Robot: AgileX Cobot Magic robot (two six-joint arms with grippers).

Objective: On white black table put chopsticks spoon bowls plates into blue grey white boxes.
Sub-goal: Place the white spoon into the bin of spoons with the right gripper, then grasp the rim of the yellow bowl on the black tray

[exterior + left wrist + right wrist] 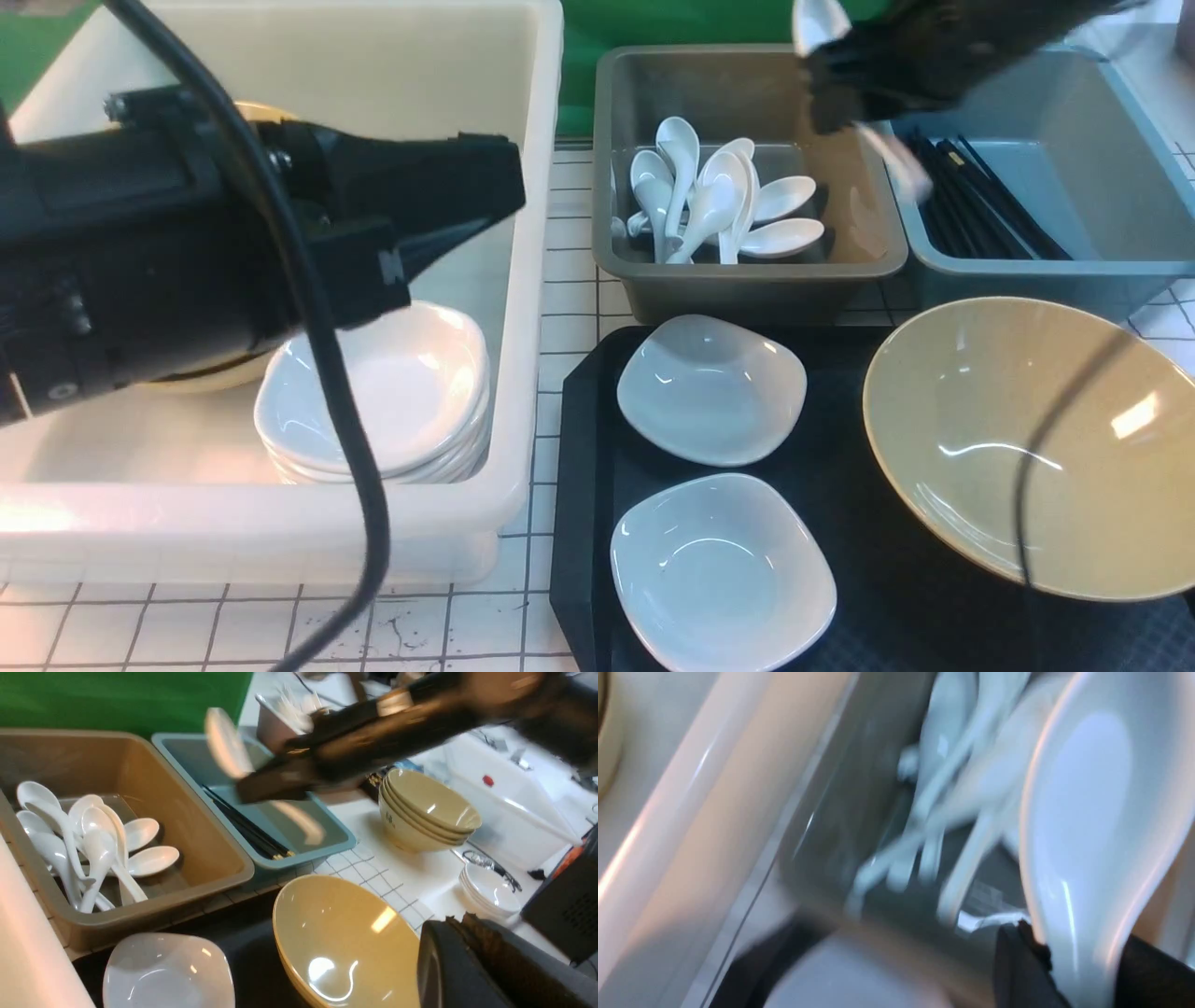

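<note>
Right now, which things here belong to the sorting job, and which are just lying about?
Job: spoon in right pincer, two loose white plates, mustard bowl, chopsticks, grey box, blue box, white tub.
Lying about: black cable, green backdrop, white case with red dot.

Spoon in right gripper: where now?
Front view, upper right: the spoon is held in the right gripper above the right end of the grey box, beside the blue box.
</note>
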